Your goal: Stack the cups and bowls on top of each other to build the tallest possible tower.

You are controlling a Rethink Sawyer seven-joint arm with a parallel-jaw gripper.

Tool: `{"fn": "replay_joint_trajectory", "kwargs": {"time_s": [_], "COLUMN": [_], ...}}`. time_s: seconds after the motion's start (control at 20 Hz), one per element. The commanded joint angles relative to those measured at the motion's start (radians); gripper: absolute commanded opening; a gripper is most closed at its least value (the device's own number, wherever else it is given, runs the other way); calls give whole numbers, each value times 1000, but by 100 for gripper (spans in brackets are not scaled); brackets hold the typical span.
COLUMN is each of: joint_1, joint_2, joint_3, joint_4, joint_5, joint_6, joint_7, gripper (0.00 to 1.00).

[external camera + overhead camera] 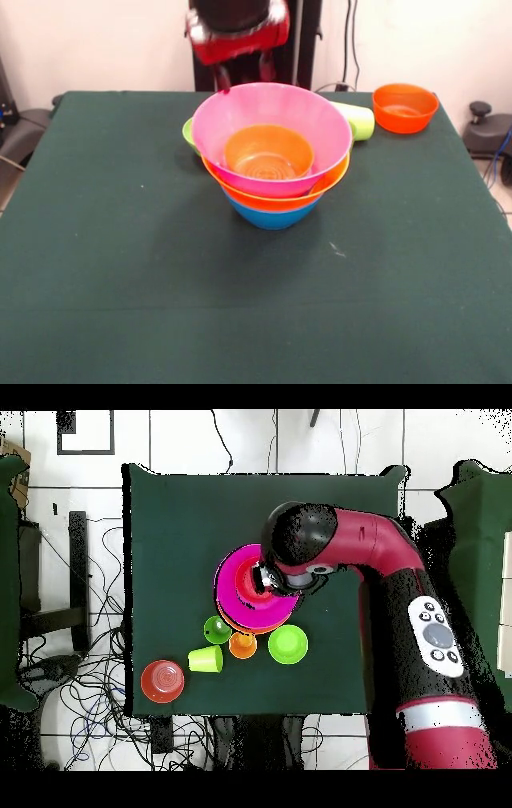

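The tower (272, 172) stands mid-table: a blue bowl (272, 216) lowest, a yellow-orange bowl (276, 198) in it and a pink bowl (272, 120) on top. A small orange vessel (268, 152) sits upright inside the pink bowl; I cannot tell whether it is a cup or a bowl. My gripper (222, 78) hangs above the pink bowl. In the overhead view the gripper (265, 579) is over the tower (240, 589). Beside the tower stand a green cup (217, 629) and an orange cup (242, 645). The lime-yellow cup (356, 120) lies on its side.
A small orange bowl (404, 106) stands alone near the far right corner; it also shows in the overhead view (163, 681). A green bowl (287, 644) sits close to the tower on the robot's side, its edge showing in the front view (186, 130). The red arm (380, 554) reaches in over the table.
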Motion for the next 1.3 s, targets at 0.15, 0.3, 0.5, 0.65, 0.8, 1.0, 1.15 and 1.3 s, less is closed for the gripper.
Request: {"fn": "replay_joint_trajectory", "kwargs": {"time_s": [0.15,0.3,0.5,0.65,0.8,1.0,1.15,1.3], "joint_1": [-3,13,73,104,143,198,236,272], "joint_2": [-195,-200,-154,-106,-62,2,45,82], "joint_3": [23,21,15,11,-7,-49,-77,-100], "joint_4": [303,334,369,363,357,335,324,314], "joint_5": [128,155,172,175,167,138,124,118], "joint_6": [16,-23,-148,-219,-293,-370,-423,-470], "joint_7": [9,34,120,158,204,262,294,328], "gripper": [100,100,100,100,100,100,100,100]}}
